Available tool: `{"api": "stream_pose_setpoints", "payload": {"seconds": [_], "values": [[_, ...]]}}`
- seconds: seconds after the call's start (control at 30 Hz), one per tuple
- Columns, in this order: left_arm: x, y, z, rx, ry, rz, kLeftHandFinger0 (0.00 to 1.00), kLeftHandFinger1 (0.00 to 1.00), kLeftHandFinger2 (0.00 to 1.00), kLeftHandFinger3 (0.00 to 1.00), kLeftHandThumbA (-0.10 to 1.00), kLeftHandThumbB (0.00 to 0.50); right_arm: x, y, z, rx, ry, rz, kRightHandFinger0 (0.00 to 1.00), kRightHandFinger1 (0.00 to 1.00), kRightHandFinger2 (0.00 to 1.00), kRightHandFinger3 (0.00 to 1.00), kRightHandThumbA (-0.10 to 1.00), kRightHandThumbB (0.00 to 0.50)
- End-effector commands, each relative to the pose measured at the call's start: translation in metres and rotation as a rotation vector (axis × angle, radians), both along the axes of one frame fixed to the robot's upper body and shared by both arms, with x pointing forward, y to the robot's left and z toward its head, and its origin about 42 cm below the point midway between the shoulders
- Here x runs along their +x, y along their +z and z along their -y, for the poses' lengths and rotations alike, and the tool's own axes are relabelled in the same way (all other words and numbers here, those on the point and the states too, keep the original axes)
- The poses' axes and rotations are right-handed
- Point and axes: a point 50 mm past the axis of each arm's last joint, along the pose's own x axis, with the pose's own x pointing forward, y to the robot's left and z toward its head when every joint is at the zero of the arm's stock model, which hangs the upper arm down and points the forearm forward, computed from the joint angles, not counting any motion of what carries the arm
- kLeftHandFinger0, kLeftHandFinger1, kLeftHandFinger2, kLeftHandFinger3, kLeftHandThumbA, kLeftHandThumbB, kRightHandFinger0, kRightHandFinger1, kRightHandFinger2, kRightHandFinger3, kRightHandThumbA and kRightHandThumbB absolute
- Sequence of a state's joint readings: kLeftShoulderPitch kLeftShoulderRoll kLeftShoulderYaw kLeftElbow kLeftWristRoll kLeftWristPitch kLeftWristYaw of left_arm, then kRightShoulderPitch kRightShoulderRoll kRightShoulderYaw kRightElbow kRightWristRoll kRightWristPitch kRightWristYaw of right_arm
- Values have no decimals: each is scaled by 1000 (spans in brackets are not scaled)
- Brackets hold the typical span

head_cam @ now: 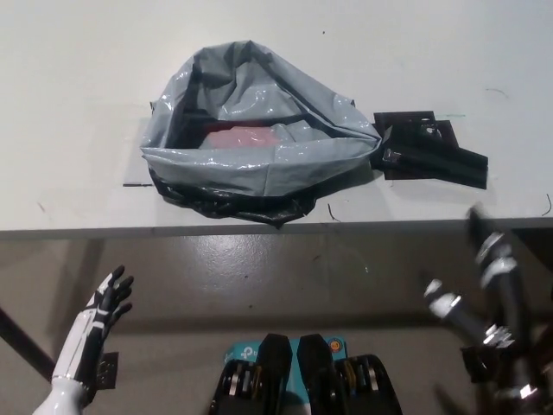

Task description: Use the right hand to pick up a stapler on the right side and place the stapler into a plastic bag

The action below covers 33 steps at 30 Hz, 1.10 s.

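Observation:
A black stapler [436,157] lies on a dark mat on the white table [78,104], just right of a grey plastic bag [259,164]. The bag stands open, and something red [244,137] shows inside it. My black right hand [492,294] is at the lower right, below the table's front edge and in front of the stapler, fingers spread and holding nothing; it looks blurred. My white left hand [102,313] rests at the lower left, below the table edge, fingers apart and empty.
The table's front edge [276,229] runs across the middle of the view. Below it is grey floor. A thin flat sheet [143,160] lies under the bag's left side.

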<state>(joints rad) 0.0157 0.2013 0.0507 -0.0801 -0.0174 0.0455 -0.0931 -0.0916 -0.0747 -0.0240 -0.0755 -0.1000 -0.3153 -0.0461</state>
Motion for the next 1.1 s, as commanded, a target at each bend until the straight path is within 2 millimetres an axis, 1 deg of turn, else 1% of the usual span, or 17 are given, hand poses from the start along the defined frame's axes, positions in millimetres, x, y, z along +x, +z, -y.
{"api": "stream_pose_setpoints", "payload": {"seconds": [0.0, 0.1, 0.13, 0.17, 0.23, 0.37, 0.4, 0.43, 0.5, 0.53, 0.6, 0.67, 0.73, 0.77, 0.8, 0.87, 1.07], "values": [[6, 21, 8, -33, -42, 117, 1000, 1000, 1000, 1000, 1000, 16, 22, 82, 27, -55, 1, 176, 1000, 1000, 1000, 1000, 748, 115], [7, 22, 11, -36, -43, 115, 1000, 1000, 1000, 1000, 1000, 34, 42, 117, 40, -125, 3, 175, 1000, 1000, 1000, 1000, 675, 133], [7, 21, 12, -41, -43, 120, 1000, 1000, 1000, 1000, 1000, 25, 55, 131, 43, -164, -6, 172, 1000, 1000, 1000, 1000, 694, 171], [7, 22, 13, -43, -45, 121, 1000, 1000, 1000, 1000, 1000, 16, 60, 138, 44, -192, -15, 169, 1000, 1000, 1000, 1000, 738, 186], [7, 21, 12, -37, -49, 120, 1000, 1000, 1000, 1000, 1000, 24, 81, 162, 44, -240, -22, 157, 1000, 1000, 1000, 1000, 747, 225], [7, 21, 11, -26, -53, 114, 1000, 1000, 1000, 1000, 1000, 7, 112, 192, 37, -309, 1, 108, 1000, 1000, 1000, 1000, 488, 175], [6, 20, 11, -38, -58, 106, 1000, 1000, 1000, 1000, 1000, 16, 125, 202, 33, -359, 19, 61, 1000, 1000, 1000, 1000, 467, 188], [6, 20, 11, -43, -58, 103, 1000, 1000, 1000, 1000, 1000, 12, 128, 204, 32, -372, 24, 48, 1000, 1000, 1000, 1000, 470, 189], [5, 20, 10, -42, -56, 101, 1000, 1000, 1000, 1000, 1000, 0, 148, 213, 28, -460, 64, -44, 1000, 1000, 1000, 1000, 479, 181], [6, 21, 9, -35, -55, 104, 1000, 1000, 1000, 1000, 1000, 0, 161, 218, 25, -527, 90, -103, 1000, 1000, 1000, 1000, 543, 186], [7, 21, 9, -34, -52, 108, 1000, 1000, 1000, 1000, 1000, 4, 180, 219, 24, -589, 148, -205, 1000, 1000, 1000, 1000, 643, 216], [7, 20, 8, -30, -52, 106, 1000, 1000, 1000, 1000, 1000, 16, 198, 215, 24, -661, 189, -292, 1000, 1000, 1000, 1000, 734, 281], [5, 19, 8, -32, -55, 105, 1000, 1000, 1000, 1000, 1000, 21, 213, 210, 22, -787, 179, -378, 1000, 1000, 1000, 1000, 880, 368], [6, 19, 7, -29, -55, 106, 1000, 1000, 1000, 1000, 1000, 21, 219, 206, 21, -829, 176, -405, 1000, 1000, 1000, 1000, 932, 386], [6, 19, 7, -27, -56, 106, 1000, 1000, 1000, 1000, 1000, 21, 222, 204, 21, -846, 179, -420, 1000, 1000, 1000, 1000, 938, 384], [5, 20, 8, -13, -55, 108, 1000, 1000, 1000, 1000, 1000, 21, 230, 196, 19, -916, 196, -472, 1000, 1000, 1000, 1000, 1000, 419], [6, 21, 10, -17, -55, 104, 1000, 1000, 1000, 1000, 1000, 20, 245, 175, 11, -986, 263, -580, 1000, 1000, 1000, 1000, 1000, 435]]}}
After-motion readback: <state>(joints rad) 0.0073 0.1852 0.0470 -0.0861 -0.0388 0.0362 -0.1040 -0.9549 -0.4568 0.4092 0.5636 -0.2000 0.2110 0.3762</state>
